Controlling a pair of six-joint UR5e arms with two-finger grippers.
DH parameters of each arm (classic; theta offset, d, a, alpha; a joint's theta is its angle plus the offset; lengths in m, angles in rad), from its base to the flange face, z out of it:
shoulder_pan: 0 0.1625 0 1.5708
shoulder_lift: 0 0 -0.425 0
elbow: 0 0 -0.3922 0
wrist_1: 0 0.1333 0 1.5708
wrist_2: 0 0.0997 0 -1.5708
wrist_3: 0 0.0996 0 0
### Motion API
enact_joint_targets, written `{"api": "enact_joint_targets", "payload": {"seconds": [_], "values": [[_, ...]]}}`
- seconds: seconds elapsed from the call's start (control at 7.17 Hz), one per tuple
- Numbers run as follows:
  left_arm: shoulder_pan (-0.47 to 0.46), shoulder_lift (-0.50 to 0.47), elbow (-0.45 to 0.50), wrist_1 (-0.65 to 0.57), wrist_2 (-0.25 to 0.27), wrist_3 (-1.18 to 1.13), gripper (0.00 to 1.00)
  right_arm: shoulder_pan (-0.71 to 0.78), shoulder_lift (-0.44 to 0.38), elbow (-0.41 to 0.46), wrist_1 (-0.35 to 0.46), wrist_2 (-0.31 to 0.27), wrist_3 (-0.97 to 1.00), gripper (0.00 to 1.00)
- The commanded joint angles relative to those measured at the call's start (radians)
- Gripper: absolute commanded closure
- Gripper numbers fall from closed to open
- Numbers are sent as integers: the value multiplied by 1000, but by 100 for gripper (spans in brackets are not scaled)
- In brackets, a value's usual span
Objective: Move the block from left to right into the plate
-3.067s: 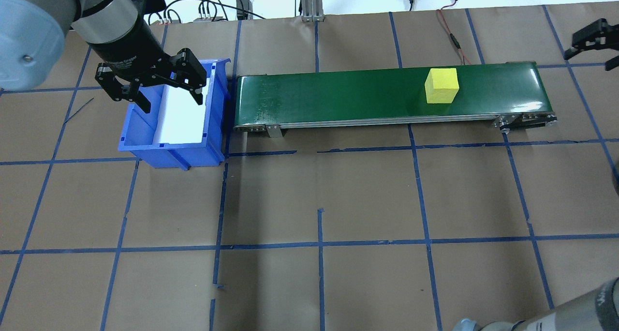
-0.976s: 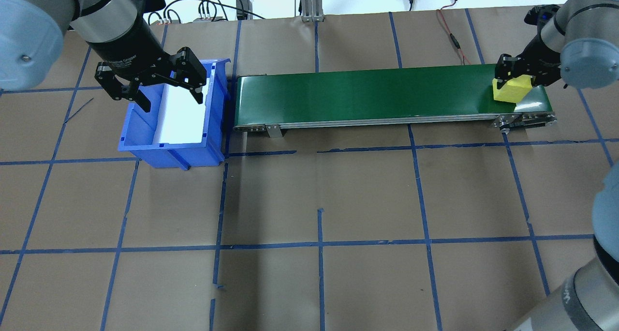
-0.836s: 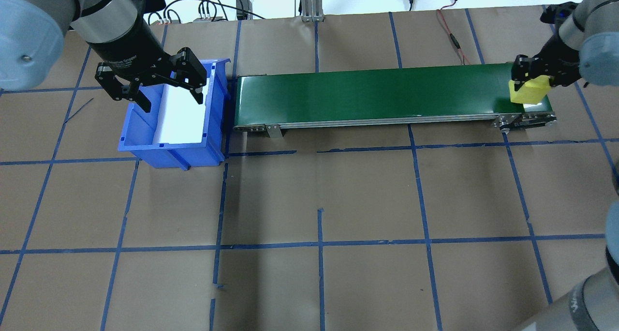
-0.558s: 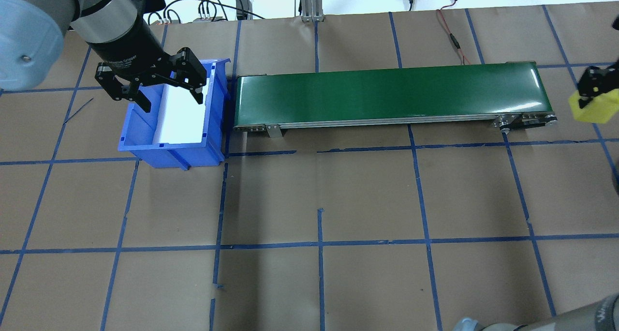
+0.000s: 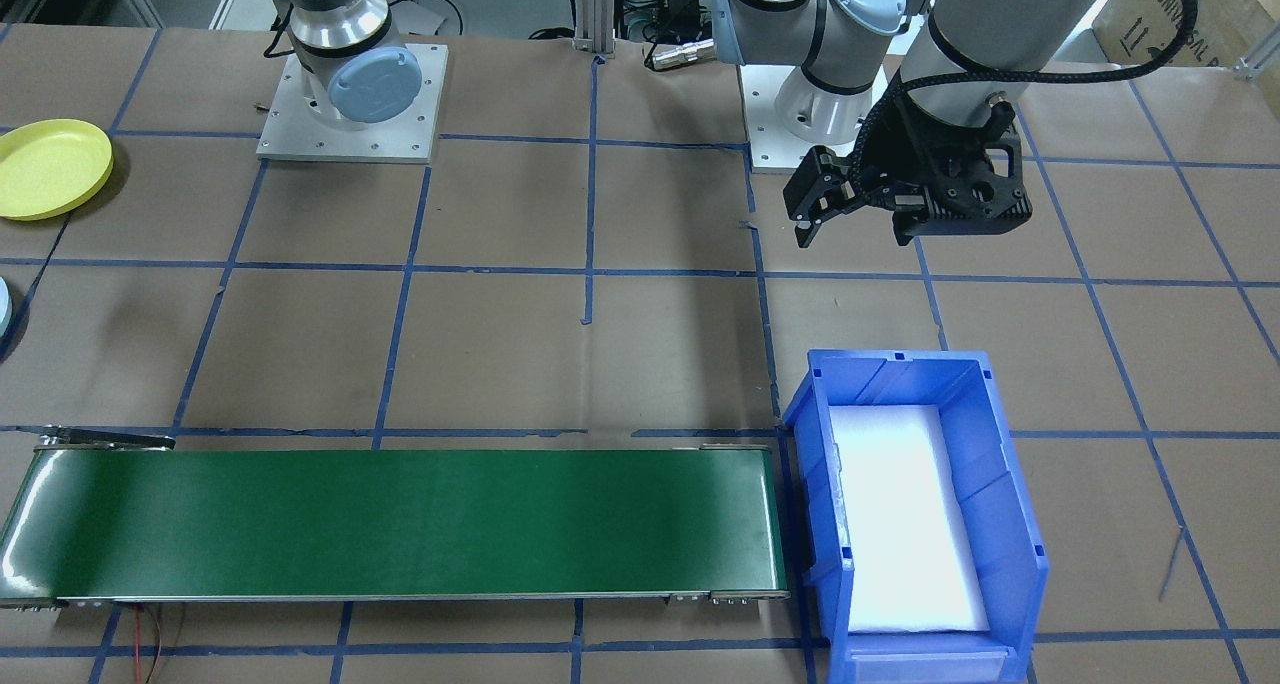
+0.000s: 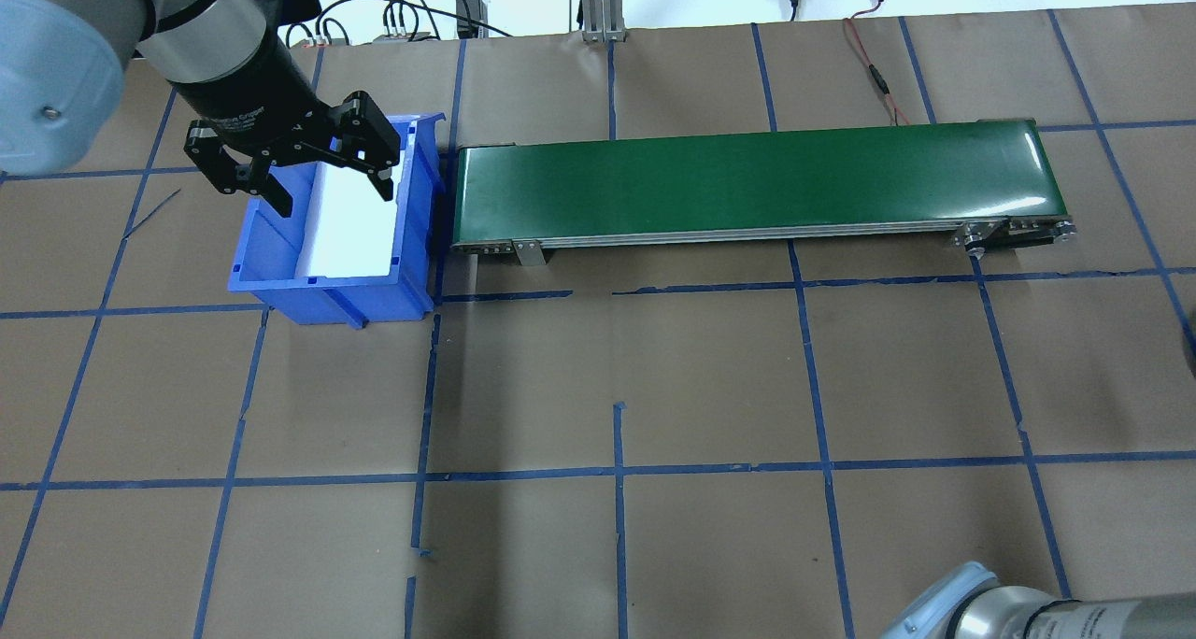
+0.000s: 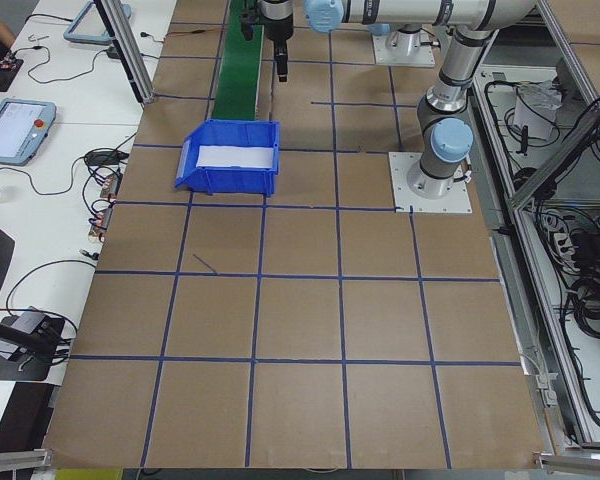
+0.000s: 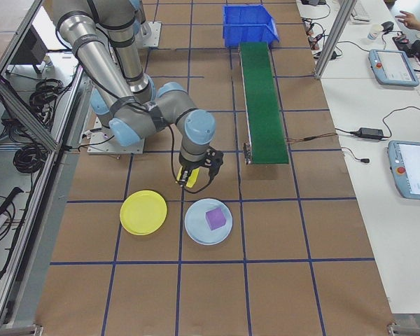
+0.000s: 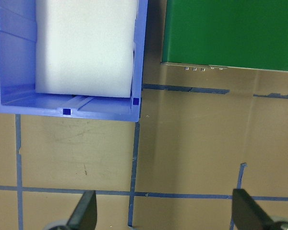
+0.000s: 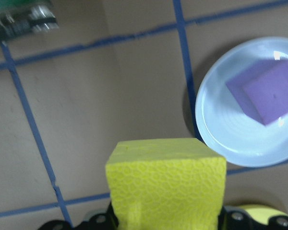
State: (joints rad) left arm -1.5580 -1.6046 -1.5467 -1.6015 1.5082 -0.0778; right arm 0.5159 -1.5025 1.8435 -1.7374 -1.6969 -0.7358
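The yellow block (image 10: 166, 184) is held clamped between the jaws of the right gripper (image 8: 194, 178), clear of the table. In the exterior right view the block (image 8: 187, 178) is seen as a small yellow patch between the fingers, above the brown paper between the end of the green conveyor belt (image 8: 263, 105) and the two plates. The yellow plate (image 8: 143, 212) is located on the table on the robot's side of the gripper, with a pale blue plate (image 8: 208, 221) just beside it; a purple block (image 8: 216, 218) is seated in the blue plate. In the right wrist-mounted view the blue plate (image 10: 247, 103) is seen ahead and to the right of the held block, and an edge of the yellow plate (image 10: 252, 210) is visible at the bottom of the picture.

The left gripper (image 6: 313, 177) is positioned above the table beside the blue bin (image 6: 339, 286), with its jaws spread apart and nothing between them. The bin is lined with a white pad (image 6: 350, 220) and is placed at the end of the conveyor belt (image 6: 757, 181). In the front-facing view the yellow plate (image 5: 50, 167) is seen at the table's edge, well apart from the belt (image 5: 400, 522).
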Motion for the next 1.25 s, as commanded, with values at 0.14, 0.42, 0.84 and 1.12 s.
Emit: {"api": "enact_joint_targets", "payload": {"seconds": [0.14,0.42,0.84,1.12], "values": [[1,0,-1,0,0,0,0,-209,-10,205,-233,3,-147,64],[-1,0,0,0,0,0,0,-254,1,238,-278,11,-154,45],[-1,0,0,0,0,0,0,-255,18,237,-284,-3,-151,0],[-1,0,-1,0,0,-3,0,-232,1,224,-280,11,-129,0]]}}
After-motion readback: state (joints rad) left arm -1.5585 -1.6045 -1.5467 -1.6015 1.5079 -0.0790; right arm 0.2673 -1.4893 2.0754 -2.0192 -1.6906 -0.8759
